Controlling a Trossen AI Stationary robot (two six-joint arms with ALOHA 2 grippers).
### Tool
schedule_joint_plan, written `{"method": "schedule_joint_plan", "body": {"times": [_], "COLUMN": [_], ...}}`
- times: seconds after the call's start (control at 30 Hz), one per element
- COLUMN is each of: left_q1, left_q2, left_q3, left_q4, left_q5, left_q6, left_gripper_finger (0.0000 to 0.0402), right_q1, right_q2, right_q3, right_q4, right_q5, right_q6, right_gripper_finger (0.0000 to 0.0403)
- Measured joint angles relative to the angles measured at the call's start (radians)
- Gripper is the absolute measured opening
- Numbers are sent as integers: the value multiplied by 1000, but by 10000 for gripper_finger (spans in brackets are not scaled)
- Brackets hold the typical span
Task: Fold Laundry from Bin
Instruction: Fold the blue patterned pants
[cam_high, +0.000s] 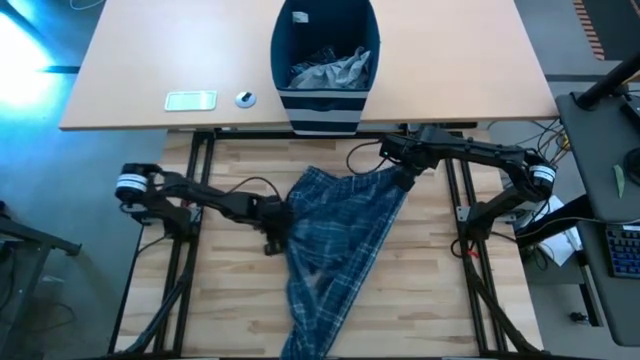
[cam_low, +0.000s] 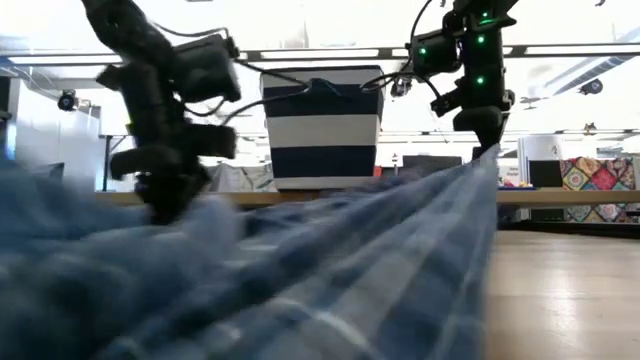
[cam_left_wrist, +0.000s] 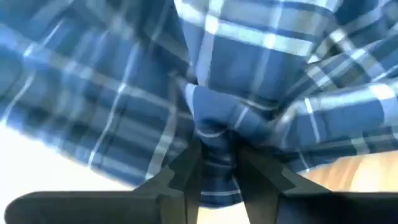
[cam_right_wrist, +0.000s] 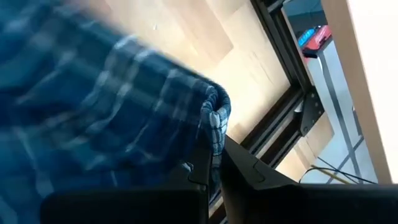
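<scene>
One plaid garment (cam_high: 335, 235), one bin (cam_high: 326, 60), two arms.

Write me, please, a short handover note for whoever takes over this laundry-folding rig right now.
Left gripper: pinching a bunched fold of the plaid garment at its left edge.
Right gripper: shut on the garment's upper right corner, holding it raised above the wooden table.
Bin: on the far desk, with grey cloth inside.
Done: one plaid piece is out of the bin, stretched between both arms.
Left: spread it flat, fold it, then take the rest from the bin.
</scene>
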Motion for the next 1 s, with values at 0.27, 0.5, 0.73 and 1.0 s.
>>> {"method": "schedule_joint_plan", "body": {"times": [0.27, 0.5, 0.73, 1.0], "left_q1": [109, 106, -15, -99], "left_q2": [-324, -472, -368, -136], "left_q3": [-35, -17, -23, -23], "left_q4": [-342, -118, 62, 243], "left_q5": [-210, 80, 73, 110], "left_q6": [68, -155, -303, -433], "left_gripper_finger": [68, 68, 69, 93], "right_q1": [1, 35, 96, 273], "right_q2": [-1, -20, -79, -211], "right_q3": [-22, -25, -45, -167], "right_q4": [208, 208, 130, 171], "right_q5": [-152, -228, -195, -198], "right_q6": [18, 11, 34, 155], "right_gripper_finger": [13, 64, 146, 183]}}
